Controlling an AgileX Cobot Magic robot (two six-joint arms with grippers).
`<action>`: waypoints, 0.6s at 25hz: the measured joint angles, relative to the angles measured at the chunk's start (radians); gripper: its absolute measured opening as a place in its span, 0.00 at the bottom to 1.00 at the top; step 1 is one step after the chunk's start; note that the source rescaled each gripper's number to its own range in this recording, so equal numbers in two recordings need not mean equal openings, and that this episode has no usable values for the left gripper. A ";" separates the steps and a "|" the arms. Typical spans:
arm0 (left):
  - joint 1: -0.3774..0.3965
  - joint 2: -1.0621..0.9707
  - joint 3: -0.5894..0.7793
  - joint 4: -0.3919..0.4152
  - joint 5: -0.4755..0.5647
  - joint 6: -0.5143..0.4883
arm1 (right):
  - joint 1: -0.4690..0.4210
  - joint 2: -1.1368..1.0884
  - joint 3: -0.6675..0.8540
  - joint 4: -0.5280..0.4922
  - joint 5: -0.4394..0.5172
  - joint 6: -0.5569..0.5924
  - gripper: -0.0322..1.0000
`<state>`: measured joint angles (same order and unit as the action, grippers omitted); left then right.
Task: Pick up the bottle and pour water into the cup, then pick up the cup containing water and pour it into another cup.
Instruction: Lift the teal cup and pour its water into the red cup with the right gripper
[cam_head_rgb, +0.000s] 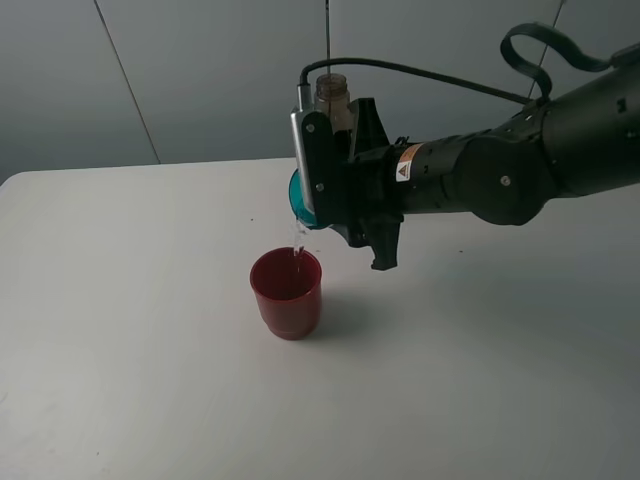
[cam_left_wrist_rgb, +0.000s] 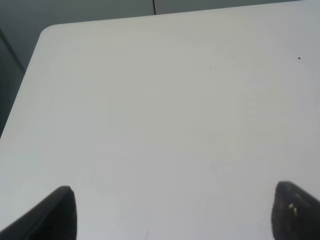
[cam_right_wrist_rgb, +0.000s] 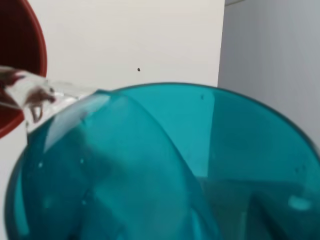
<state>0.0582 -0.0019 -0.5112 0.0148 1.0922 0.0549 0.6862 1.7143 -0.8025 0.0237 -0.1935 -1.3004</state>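
My right gripper (cam_head_rgb: 318, 190) is shut on the teal cup (cam_head_rgb: 298, 200), which is tipped on its side above the red cup (cam_head_rgb: 287, 292). A thin stream of water (cam_head_rgb: 298, 240) falls from the teal rim into the red cup, which stands upright on the white table (cam_head_rgb: 130, 330). In the right wrist view the teal cup (cam_right_wrist_rgb: 165, 165) fills the frame, water (cam_right_wrist_rgb: 35, 95) runs off its lip, and the red cup (cam_right_wrist_rgb: 20, 50) shows at the edge. Behind the gripper only the bottle's brownish neck (cam_head_rgb: 332, 95) shows. My left gripper (cam_left_wrist_rgb: 175, 215) is open over bare table.
The right arm (cam_head_rgb: 500, 170) reaches in from the right, with a black cable (cam_head_rgb: 430, 78) looping above it. A grey wall (cam_head_rgb: 200, 70) stands behind the table's far edge. The table's left corner (cam_left_wrist_rgb: 47, 32) shows in the left wrist view.
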 joint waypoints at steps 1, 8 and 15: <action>0.000 0.000 0.000 0.000 0.000 0.000 | 0.000 0.000 0.000 0.011 -0.006 -0.010 0.11; 0.000 0.000 0.000 0.000 0.000 0.000 | 0.000 0.013 -0.010 0.092 -0.041 -0.088 0.11; 0.000 0.000 0.000 0.000 0.000 0.000 | 0.000 0.039 -0.020 0.103 -0.041 -0.122 0.11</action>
<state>0.0582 -0.0019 -0.5112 0.0148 1.0922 0.0549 0.6862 1.7537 -0.8228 0.1263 -0.2343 -1.4225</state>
